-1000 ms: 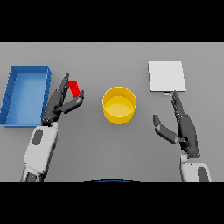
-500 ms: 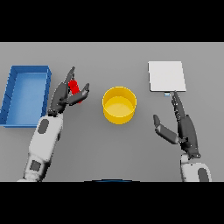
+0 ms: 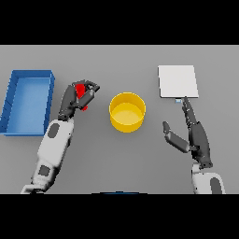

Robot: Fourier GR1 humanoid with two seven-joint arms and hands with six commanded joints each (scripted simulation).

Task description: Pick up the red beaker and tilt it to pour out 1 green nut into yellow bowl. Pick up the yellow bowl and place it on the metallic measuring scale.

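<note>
Red beaker: sitting inside the left hand's grasp, left of the bench's middle, between the blue tray and the yellow bowl; only patches of red are showing between the dark fingers, so whether it is upright or tilted cannot be told.
Left hand: curling its fingers and thumb round the red beaker, with the white and grey forearm running down toward the bench's near left edge.
Yellow bowl: standing upright near the bench's middle, just right of the left hand and apart from it; its inside is looking plain yellow.
Measuring scale: lying flat as a pale square plate toward the bench's far right, well apart from the bowl.
Right hand: hovering near the bench's right edge, below the scale, fingers stretching straight toward the scale's near edge and thumb spreading out to the left; it is holding nothing.
Blue tray: resting along the bench's left edge, just left of the left hand.
</note>
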